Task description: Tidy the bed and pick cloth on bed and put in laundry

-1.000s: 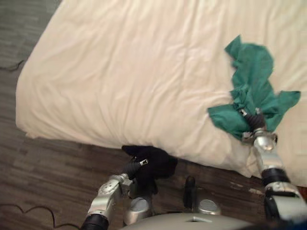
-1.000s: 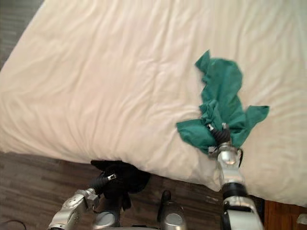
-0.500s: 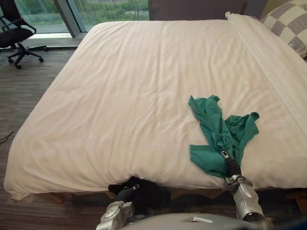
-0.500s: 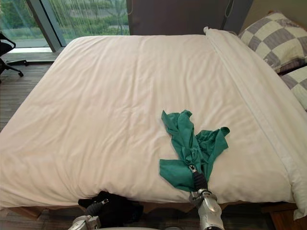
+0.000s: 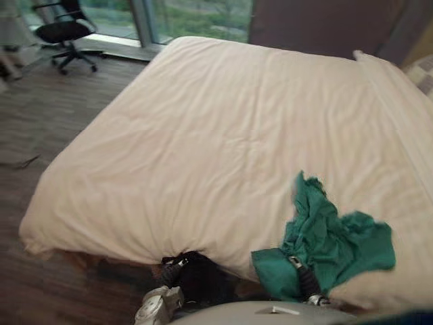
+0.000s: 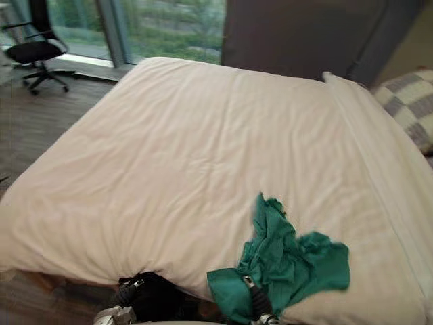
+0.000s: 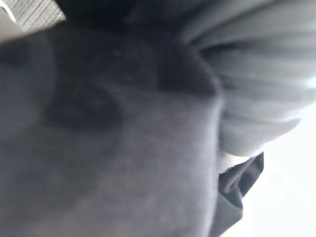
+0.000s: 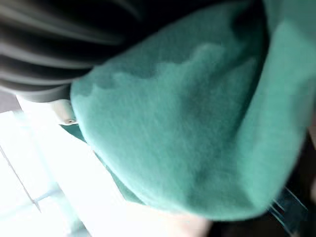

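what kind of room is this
Most likely a bedroom, perhaps in a hotel: a large bed with a smooth white cover, a checked pillow at its head, and an office chair by a tall window.

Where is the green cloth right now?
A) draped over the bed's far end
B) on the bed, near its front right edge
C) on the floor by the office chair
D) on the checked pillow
B: the green cloth lies crumpled on the white bed, close to its near edge on the right.
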Robot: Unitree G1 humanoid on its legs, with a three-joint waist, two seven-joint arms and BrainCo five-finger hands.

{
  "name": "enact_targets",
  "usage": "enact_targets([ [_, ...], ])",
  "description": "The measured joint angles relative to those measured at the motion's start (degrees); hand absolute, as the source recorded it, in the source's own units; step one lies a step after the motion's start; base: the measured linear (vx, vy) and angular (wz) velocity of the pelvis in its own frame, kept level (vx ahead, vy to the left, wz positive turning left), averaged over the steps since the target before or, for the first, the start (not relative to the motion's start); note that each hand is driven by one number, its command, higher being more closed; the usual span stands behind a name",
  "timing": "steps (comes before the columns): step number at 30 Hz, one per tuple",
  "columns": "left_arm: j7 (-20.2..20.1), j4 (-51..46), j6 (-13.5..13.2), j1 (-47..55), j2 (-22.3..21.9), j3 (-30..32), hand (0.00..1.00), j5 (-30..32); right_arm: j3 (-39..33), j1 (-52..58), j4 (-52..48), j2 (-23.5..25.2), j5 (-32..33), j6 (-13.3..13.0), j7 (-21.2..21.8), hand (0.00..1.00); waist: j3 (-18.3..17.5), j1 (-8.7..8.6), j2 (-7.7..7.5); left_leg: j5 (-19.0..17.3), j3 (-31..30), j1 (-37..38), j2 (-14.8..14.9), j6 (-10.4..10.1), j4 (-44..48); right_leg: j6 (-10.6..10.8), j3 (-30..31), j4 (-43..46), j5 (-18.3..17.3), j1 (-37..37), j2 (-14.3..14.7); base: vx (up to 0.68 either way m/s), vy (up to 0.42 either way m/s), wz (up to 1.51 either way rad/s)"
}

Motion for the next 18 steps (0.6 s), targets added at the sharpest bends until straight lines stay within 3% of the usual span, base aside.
enact_targets([
  [2,0.35,-1.88,-0.76,1.17,-0.13,-0.32,1.0,-1.7,1.5,-0.09,-0.31,-0.06,-0.32,1.03,0.62,1.0,-0.58,0.19,0.13,0.72,-3.61,-1.21,-0.61,1.09,0.06,-1.06,-0.55,0.44,-0.17,0.13,0.13,0.14,-0.085,1.05],
  [3,0.74,-3.05,-1.0,1.83,-0.61,-0.19,1.0,-3.34,1.86,0.02,-1.06,-0.26,-0.32,1.52,0.6,1.0,-0.67,0.49,0.41,1.58,-5.81,-2.5,-1.48,1.05,0.34,-3.18,-1.23,-2.85,-2.49,1.17,0.5,0.13,-0.11,1.03],
  [4,0.72,-3.71,-0.99,2.19,-0.68,-0.18,1.0,-3.98,1.95,0.01,-1.32,-0.44,-0.32,1.52,0.58,1.0,-0.64,0.71,0.44,2.01,-6.89,-3.04,-2.18,1.15,0.35,-3.77,-2.0,-4.95,-2.56,2.03,0.6,0.09,-0.095,0.93],
  [9,0.55,-7.99,-1.23,4.31,-2.35,-0.22,1.0,-6.29,2.43,1.52,-2.05,-3.58,-1.43,-0.66,-0.87,1.0,-0.16,1.8,1.59,7.23,-13.22,-6.93,-5.75,2.62,0.41,-2.69,-10.08,-10.08,-2.01,6.15,1.72,0.05,-0.132,1.18],
  [12,-0.21,-11.03,-1.15,4.65,-3.24,-0.27,1.0,-7.92,2.22,1.9,-2.22,-3.53,-1.44,-1.23,-2.5,1.0,0.56,3.59,1.85,16.23,-8.47,-10.53,-8.26,8.23,0.43,0.12,-17.19,-10.47,0.13,6.49,2.73,-0.05,-0.051,1.42],
  [13,-0.73,-12.36,-1.25,5.06,-4.47,-0.32,1.0,-7.92,1.49,2.16,-3.25,-3.67,-1.45,-1.33,-2.98,1.0,2.01,4.08,3.36,18.49,-5.49,-10.58,-8.76,10.04,0.49,0.08,-20.35,-8.86,1.32,7.08,3.91,-0.09,0.026,1.55],
  [14,-0.99,-13.34,-1.42,5.55,-5.58,-0.4,1.0,-7.73,1.32,2.36,-4.36,-4.23,-1.44,-1.52,-3.04,1.0,3.05,4.07,5.73,18.81,-3.72,-10.55,-8.18,9.7,0.87,-0.12,-22.26,-4.75,1.67,6.36,4.91,-0.19,0.059,2.18],
  [15,-1.93,-14.02,-2.36,5.95,-7.91,-0.34,1.0,-7.52,1.85,2.14,-5.66,-5.05,-1.95,-1.97,-3.0,1.0,4.08,3.85,7.81,19.11,-3.62,-11.19,-8.77,9.35,1.13,-3.63,-22.21,-9.98,-5.17,5.64,5.92,-0.18,0.053,1.83],
  [16,-1.9,-14.4,-2.57,5.65,-7.73,-0.39,1.0,-7.52,2.18,1.91,-6.24,-5.34,-2.24,-2.04,-3.0,1.0,4.36,4.14,7.22,16.74,-2.89,-11.57,-9.6,9.74,1.58,-3.46,-23.53,-13.18,-6.83,6.29,5.3,-0.19,0.056,1.52],
  [17,-1.85,-14.5,-2.61,5.87,-7.88,-0.7,1.0,-7.52,2.19,1.53,-6.64,-5.61,-2.74,-2.03,-3.03,1.0,4.47,4.97,7.54,7.7,2.34,-12.31,-9.26,10.08,5.71,-2.04,-25.82,-17.22,-9.61,8.09,5.37,-0.07,0.034,1.1],
  [18,-0.99,-12.59,-2.2,5.15,-8.19,-1.42,1.0,-7.28,1.84,-0.39,-5.38,-5.98,-3.17,-1.22,-3.37,1.0,5.49,4.45,8.67,1.07,9.12,-14.13,-7.58,12.55,12.52,-1.79,-30.17,-16.42,-8.75,8.95,4.24,-0.03,0.063,0.83],
])
